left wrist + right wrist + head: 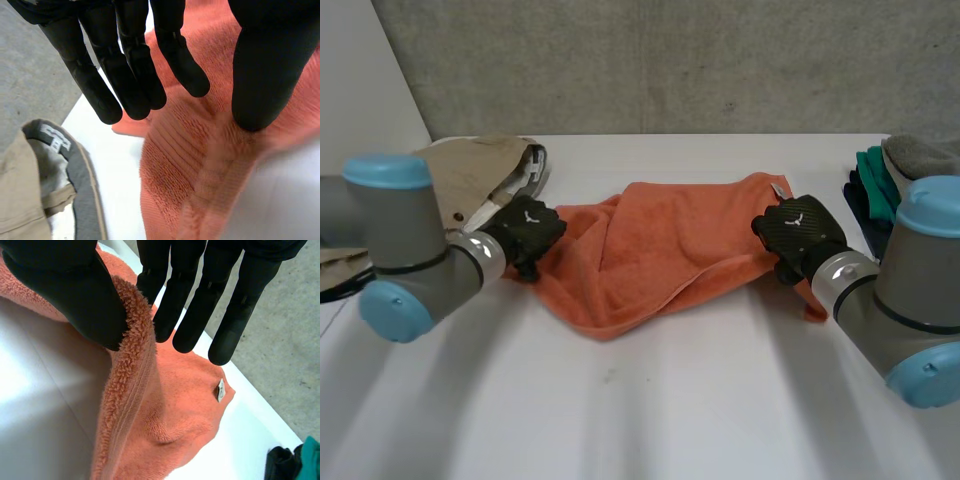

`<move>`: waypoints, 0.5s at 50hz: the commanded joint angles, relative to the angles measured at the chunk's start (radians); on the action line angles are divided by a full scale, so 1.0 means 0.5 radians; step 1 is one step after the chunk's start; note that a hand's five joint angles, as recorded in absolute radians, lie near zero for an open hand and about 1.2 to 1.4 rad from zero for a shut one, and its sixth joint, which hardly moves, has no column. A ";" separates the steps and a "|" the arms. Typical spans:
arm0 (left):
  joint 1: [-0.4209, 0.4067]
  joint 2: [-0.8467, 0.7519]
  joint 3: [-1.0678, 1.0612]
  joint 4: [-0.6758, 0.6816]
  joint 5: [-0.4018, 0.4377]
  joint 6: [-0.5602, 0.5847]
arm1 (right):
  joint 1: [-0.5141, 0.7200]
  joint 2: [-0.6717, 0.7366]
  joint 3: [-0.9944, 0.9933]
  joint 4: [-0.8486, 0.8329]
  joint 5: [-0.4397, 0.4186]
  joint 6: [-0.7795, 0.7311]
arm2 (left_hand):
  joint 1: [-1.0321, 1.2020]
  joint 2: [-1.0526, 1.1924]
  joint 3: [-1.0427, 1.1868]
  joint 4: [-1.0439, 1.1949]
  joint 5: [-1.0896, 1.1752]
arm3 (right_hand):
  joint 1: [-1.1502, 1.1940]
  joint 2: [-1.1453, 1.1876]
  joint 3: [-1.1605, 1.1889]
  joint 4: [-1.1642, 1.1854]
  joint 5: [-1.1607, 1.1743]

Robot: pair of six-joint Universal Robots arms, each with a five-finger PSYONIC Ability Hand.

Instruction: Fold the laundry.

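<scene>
The left robot hand [125, 65] has its fingers [95, 85] straight and holds the left end of a crumpled orange terry towel [670, 250] between them and the thumb. The right robot hand [65, 290] is at the towel's right end, where a raised edge of the cloth stands pinched between its thumb and its straight fingers [175, 310]. The towel lies bunched across the middle of the white table [640, 400], stretched between the two hands, with a small white label [220, 390] at its far right corner. Just beyond the left robot hand, a beige garment with a grey lining [30, 200] lies on the table beside the towel. Near the table's right edge, well apart from the towel, sits a pile of dark and green clothes [873, 180] with a grey cloth [920, 155] beside it.
</scene>
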 commanded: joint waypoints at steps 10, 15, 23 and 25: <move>0.125 0.158 -0.347 -0.013 0.091 0.009 | 0.003 -0.099 -0.012 0.313 -0.108 -0.174 | -0.661 -0.692 -0.684 -0.701 0.281 | 0.505 0.428 0.415 0.403 0.448; 0.202 0.189 -0.448 -0.111 0.179 0.058 | -0.003 -0.062 0.000 0.236 -0.046 -0.125 | -1.502 -1.534 -1.525 -1.542 -0.561 | 0.505 0.428 0.415 0.403 0.448; 0.199 0.158 -0.528 -0.041 0.244 0.138 | -0.006 -0.034 0.010 0.172 -0.043 -0.103 | -1.451 -1.483 -1.474 -1.492 -0.510 | 0.505 0.428 0.415 0.403 0.448; 0.211 0.125 -0.513 -0.013 0.226 0.166 | -0.003 -0.028 0.013 0.166 -0.040 -0.100 | -1.398 -1.430 -1.421 -1.438 -0.456 | 0.505 0.428 0.415 0.403 0.448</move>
